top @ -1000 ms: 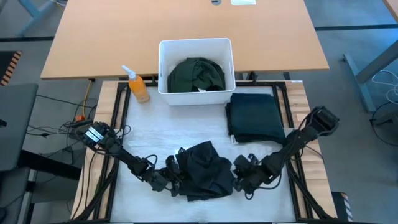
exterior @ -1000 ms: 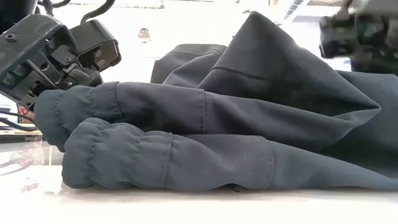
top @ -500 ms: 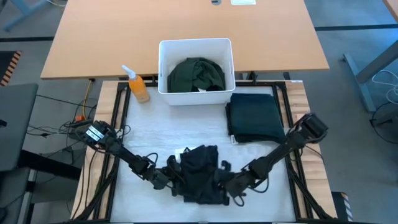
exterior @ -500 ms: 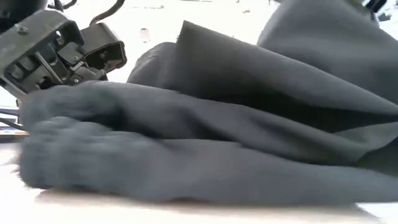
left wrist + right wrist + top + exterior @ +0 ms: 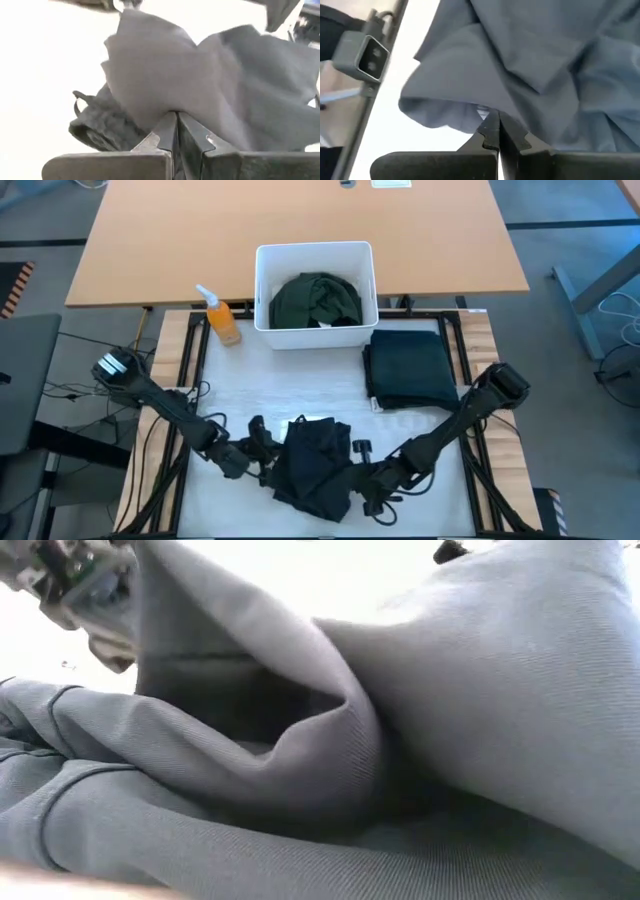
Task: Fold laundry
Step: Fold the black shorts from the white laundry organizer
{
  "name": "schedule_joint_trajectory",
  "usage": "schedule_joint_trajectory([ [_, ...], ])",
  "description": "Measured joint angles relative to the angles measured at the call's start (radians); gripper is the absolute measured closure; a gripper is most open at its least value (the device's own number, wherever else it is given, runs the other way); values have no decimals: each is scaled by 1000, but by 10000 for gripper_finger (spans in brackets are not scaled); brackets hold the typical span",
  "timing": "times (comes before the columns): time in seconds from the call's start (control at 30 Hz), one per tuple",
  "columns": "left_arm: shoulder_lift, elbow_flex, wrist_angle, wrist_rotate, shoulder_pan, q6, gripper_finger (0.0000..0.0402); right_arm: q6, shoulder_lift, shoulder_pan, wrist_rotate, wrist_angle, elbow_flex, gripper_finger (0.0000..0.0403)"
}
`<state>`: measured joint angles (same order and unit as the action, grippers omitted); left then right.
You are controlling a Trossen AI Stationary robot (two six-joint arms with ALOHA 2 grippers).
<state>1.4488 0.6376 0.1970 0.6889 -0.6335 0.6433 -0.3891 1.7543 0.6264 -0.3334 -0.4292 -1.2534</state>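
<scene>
A black garment (image 5: pixel 315 465) lies bunched near the table's front edge, and its cloth (image 5: pixel 330 740) fills the low view. My left gripper (image 5: pixel 262 448) is at the garment's left side, shut on the cloth. My right gripper (image 5: pixel 360 480) is at its right near side, also shut on the cloth. Both sides of the garment are raised while its middle sags to the table. A dark green garment (image 5: pixel 317 300) lies in the white bin (image 5: pixel 262 280). Another dark garment (image 5: pixel 410 370) lies folded flat at the right. My left gripper pinches a raised fold of the black garment's left side (image 5: pixel 170 107) between its two shut fingers, coming from the table's left and slanting down. The cloth stands up from the fingertips and falls away slack to the table beyond. My right gripper pinches an edge of the black garment's right side (image 5: pixel 487 111) between its shut fingertips, slanting down from the table's right. The cloth drapes slack over and past the fingers. One layer or several, I cannot tell.
An orange spray bottle (image 5: pixel 222 318) stands left of the bin. A wooden table (image 5: pixel 300 220) lies beyond the work surface. Bare white surface (image 5: pixel 260 380) lies between the bin and the black garment.
My left gripper has risen, carrying the garment's left side up with it. My right gripper has gone toward the table's left and near edge, rolled its wrist and risen, staying shut. The garment has been drawn together from a wider spread into a narrower raised bundle.
</scene>
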Motion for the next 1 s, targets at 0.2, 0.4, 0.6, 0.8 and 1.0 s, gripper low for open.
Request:
schedule_joint_trajectory([
  [0.2, 21, 2, 176, -54, 8, -187, 398, -99, -56, -11, -66, 83, 152, 383],
  [0.4, 130, 135, 257, -180, 48, -426, 385, -212, -89, -22, -72, 141, 258, 383],
  [0.6, 266, 419, -22, -271, 99, -585, 317, -282, -93, 4, -69, 161, 272, 383],
  [0.8, 399, 682, -374, -437, 172, -651, 233, -285, -93, 53, -82, 188, 272, 383],
  [1.0, 525, 906, -642, -549, 258, -747, 194, -286, -93, 78, -100, 213, 272, 383],
])
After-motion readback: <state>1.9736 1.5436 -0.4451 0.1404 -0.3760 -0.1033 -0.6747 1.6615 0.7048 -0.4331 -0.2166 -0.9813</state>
